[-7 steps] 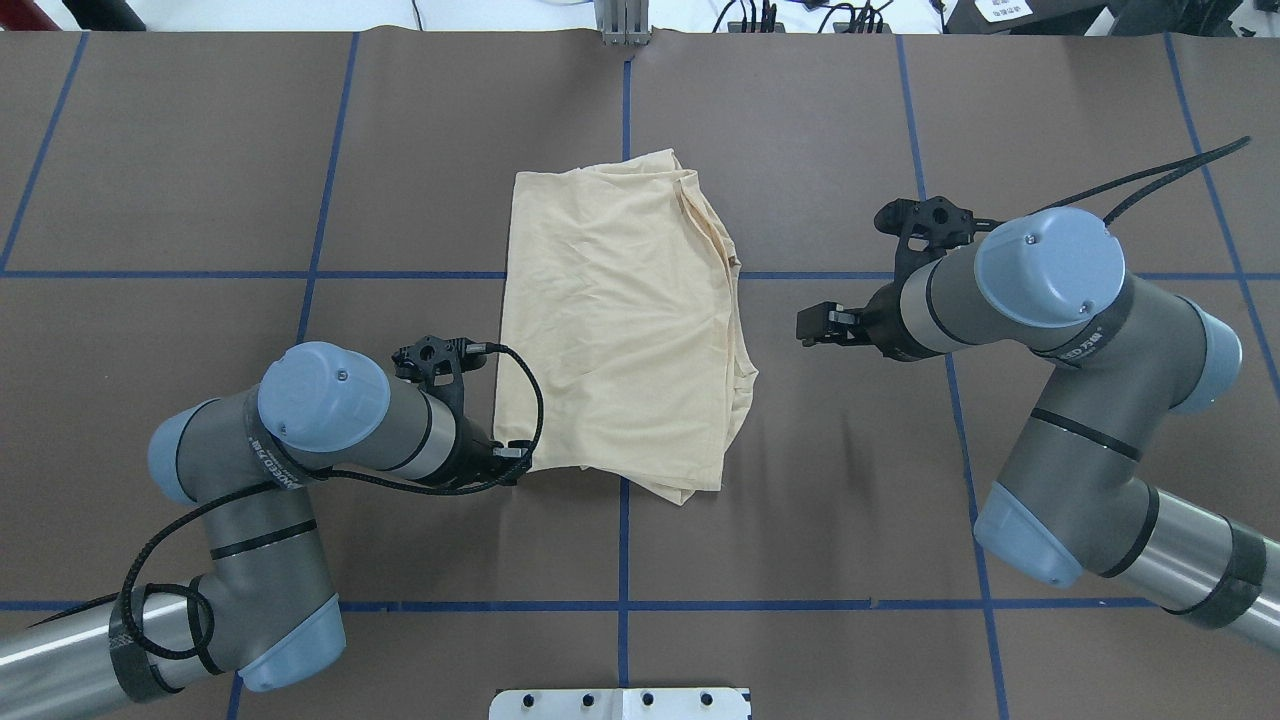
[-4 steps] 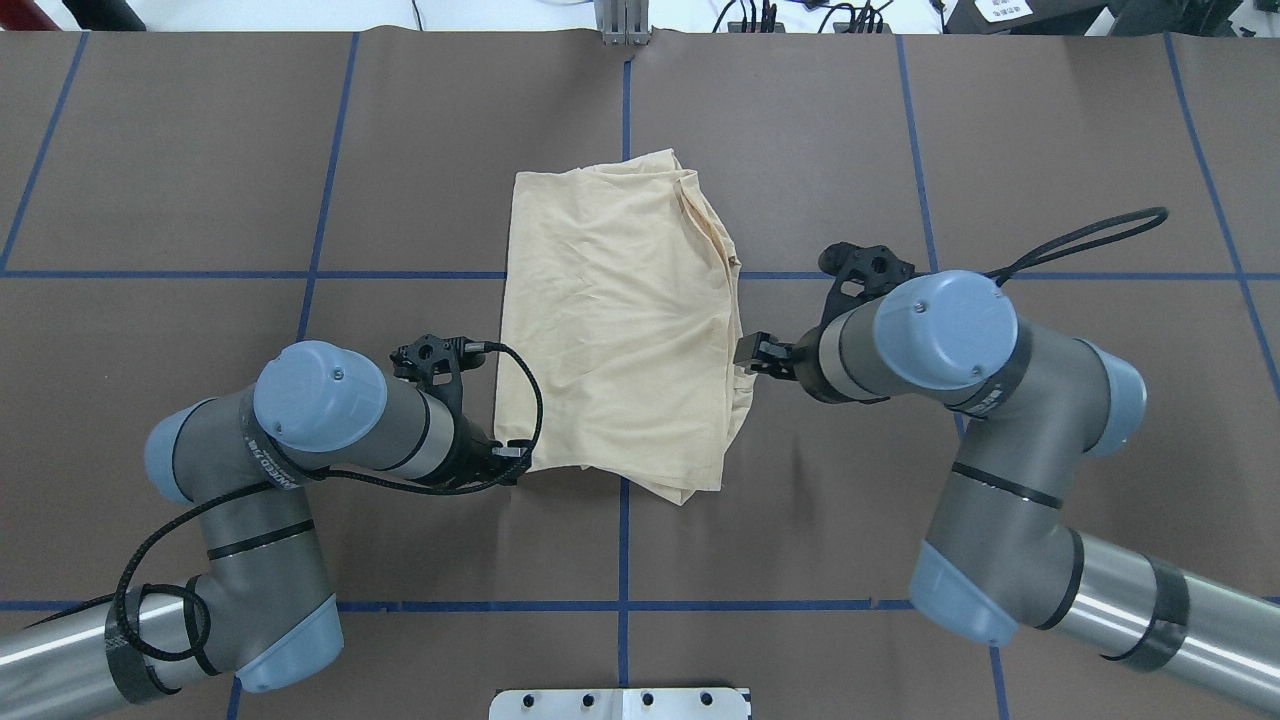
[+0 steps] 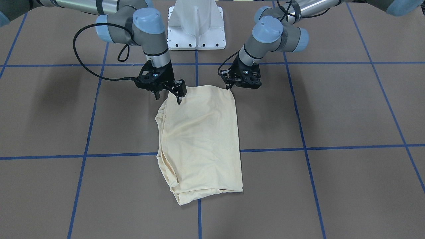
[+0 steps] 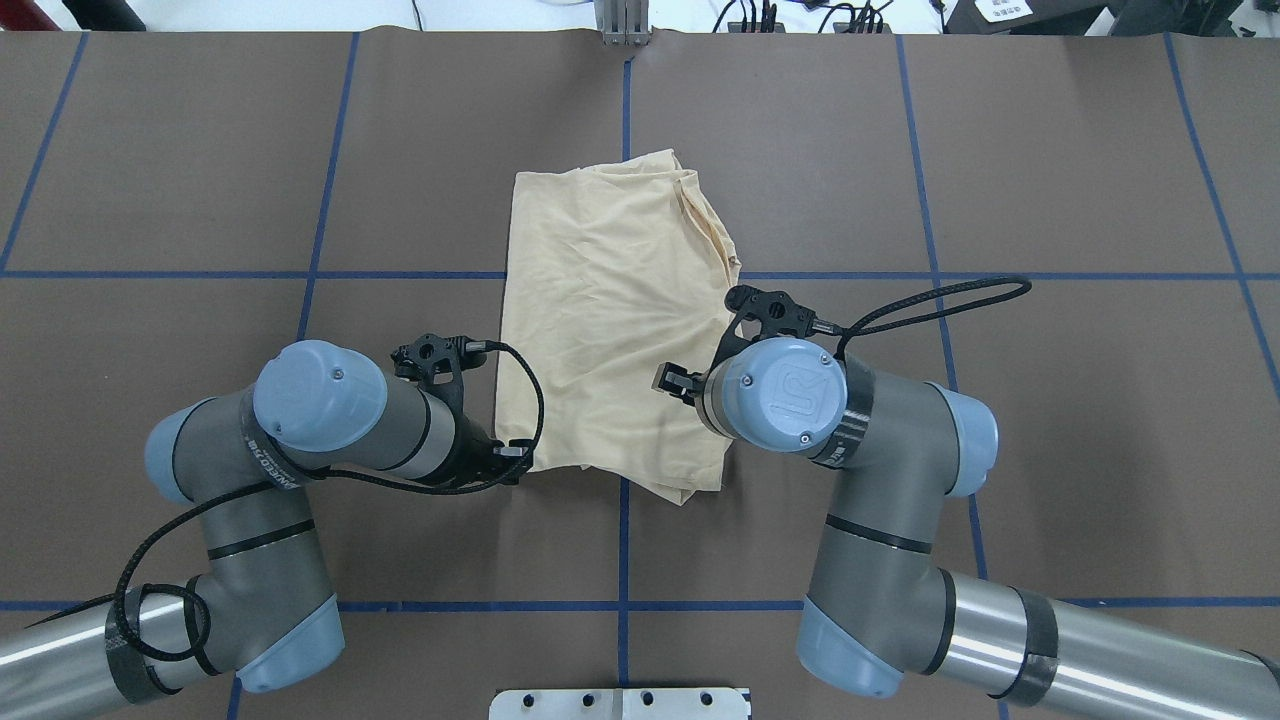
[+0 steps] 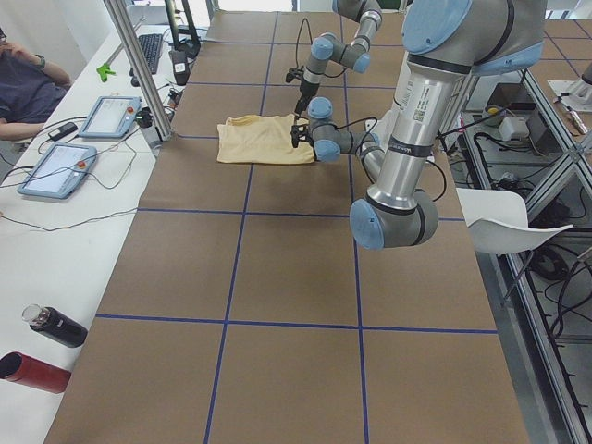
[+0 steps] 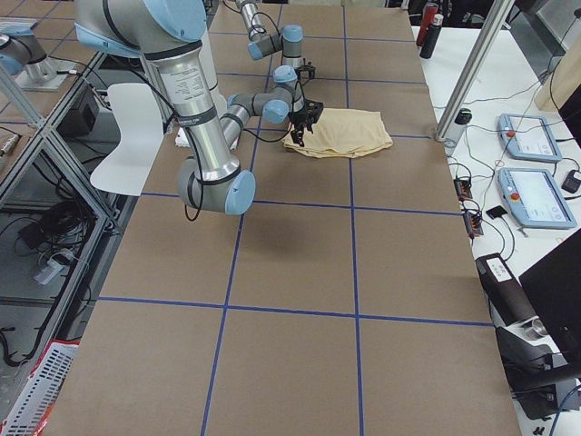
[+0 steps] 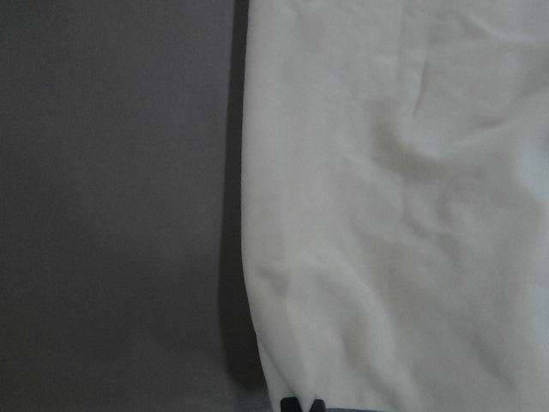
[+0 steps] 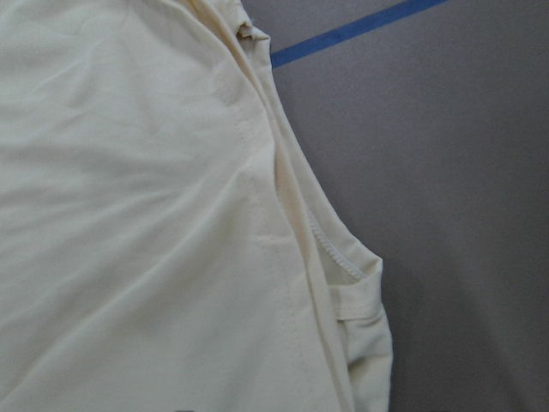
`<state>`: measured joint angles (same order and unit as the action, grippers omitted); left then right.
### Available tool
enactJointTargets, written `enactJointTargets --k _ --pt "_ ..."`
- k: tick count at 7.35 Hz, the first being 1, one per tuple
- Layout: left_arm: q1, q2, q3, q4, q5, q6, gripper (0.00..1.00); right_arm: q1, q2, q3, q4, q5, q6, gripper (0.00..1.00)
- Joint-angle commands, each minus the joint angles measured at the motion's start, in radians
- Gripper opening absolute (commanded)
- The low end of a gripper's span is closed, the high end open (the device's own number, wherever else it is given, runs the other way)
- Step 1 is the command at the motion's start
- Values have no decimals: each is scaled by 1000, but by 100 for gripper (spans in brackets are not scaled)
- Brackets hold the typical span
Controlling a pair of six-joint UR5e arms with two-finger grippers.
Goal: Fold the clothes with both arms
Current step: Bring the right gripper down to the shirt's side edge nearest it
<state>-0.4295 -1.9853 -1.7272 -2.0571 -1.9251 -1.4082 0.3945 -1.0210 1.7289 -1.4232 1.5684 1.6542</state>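
Note:
The cream-yellow T-shirt (image 4: pixel 615 300) lies folded into a tall rectangle at the table's middle, plain side up, with layered hems along its right edge (image 8: pixel 326 249). My left gripper (image 4: pixel 512 458) sits low at the shirt's near left corner (image 3: pixel 232 85). Its fingertips (image 7: pixel 296 403) show close together on the cloth edge, so it looks shut on that corner. My right gripper (image 3: pixel 168 94) hovers open over the near right part of the shirt, fingers spread and pointing down. From overhead the right wrist hides most of this gripper (image 4: pixel 680 385).
The white pedestal base (image 3: pixel 196 26) stands at the robot's side of the table. Blue tape lines (image 4: pixel 624 560) grid the brown mat. A side bench holds tablets (image 5: pixel 55 171) and bottles (image 5: pixel 55 326); a person (image 5: pixel 23 74) sits there. A white panel of the robot's base stands beside the table.
My right arm has swung in from the right of the shirt and now stands over its near right edge. The left arm and the shirt have stayed put.

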Motion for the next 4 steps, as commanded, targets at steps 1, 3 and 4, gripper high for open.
enactJointTargets --k 1,3,4 --pt "0 -1 -2 0 0 0 0 -8 6 -28 -2 -31 -72 78" --pt "0 -3 0 0 0 0 0 -11 -19 -25 -5 -60 -106 78" --pt "0 -3 0 0 0 0 0 -22 -34 -26 -5 -76 -106 78"
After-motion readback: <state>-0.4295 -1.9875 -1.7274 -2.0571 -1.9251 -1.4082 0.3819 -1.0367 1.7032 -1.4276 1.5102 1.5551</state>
